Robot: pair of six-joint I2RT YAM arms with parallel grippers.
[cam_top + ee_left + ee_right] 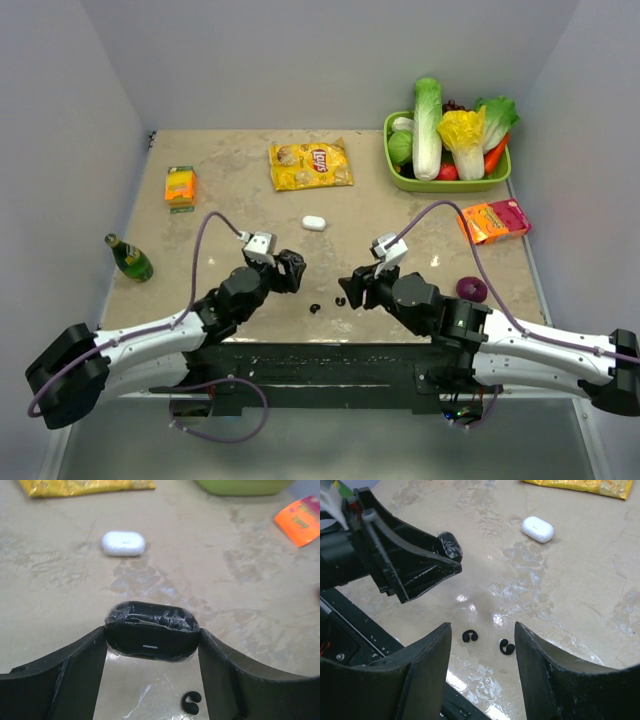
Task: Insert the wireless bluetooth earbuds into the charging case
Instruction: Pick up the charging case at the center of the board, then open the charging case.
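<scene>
The white pill-shaped charging case [313,223] lies closed on the table beyond both grippers; it shows in the left wrist view [123,543] and the right wrist view [538,529]. My left gripper [290,270] is shut on a black pill-shaped case [151,636] with crinkled clear film on it, held above the table. Two dark earbuds [469,636] [506,647] lie on the table between the arms [315,308]. My right gripper [482,630] is open, held high above the table, to the right of them. One dark bud [191,700] shows below the black case. No whitish buds are in view.
A yellow chips bag [311,165] lies at the back centre. A green basket [447,183] of vegetables stands at the back right. An orange-pink packet [493,220], a purple disc [471,289], an orange box [180,186] and a green bottle [130,258] lie around.
</scene>
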